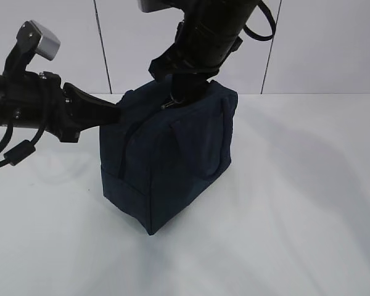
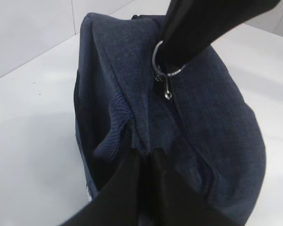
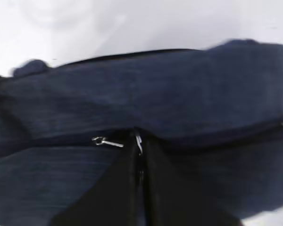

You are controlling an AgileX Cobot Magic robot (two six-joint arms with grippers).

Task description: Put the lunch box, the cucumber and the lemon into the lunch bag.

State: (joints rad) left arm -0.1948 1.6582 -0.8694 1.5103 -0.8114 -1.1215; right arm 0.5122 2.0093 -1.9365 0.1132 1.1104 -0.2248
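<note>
Lunch bag [image 1: 166, 163]: dark navy, upright on white table [image 1: 296, 216], near centre. Left gripper [image 2: 144, 153]: reaches in from the left side, jaws clenched on a fold of fabric at the bag's upper end. Right gripper [image 3: 139, 143]: comes down from above onto the top seam, jaws pinched together on the metal ring pull [image 2: 167, 59] of the zipper. Loop handle [image 1: 200, 132]: hangs flat against the front face. Lunch box, cucumber, lemon: none visible in any view
</note>
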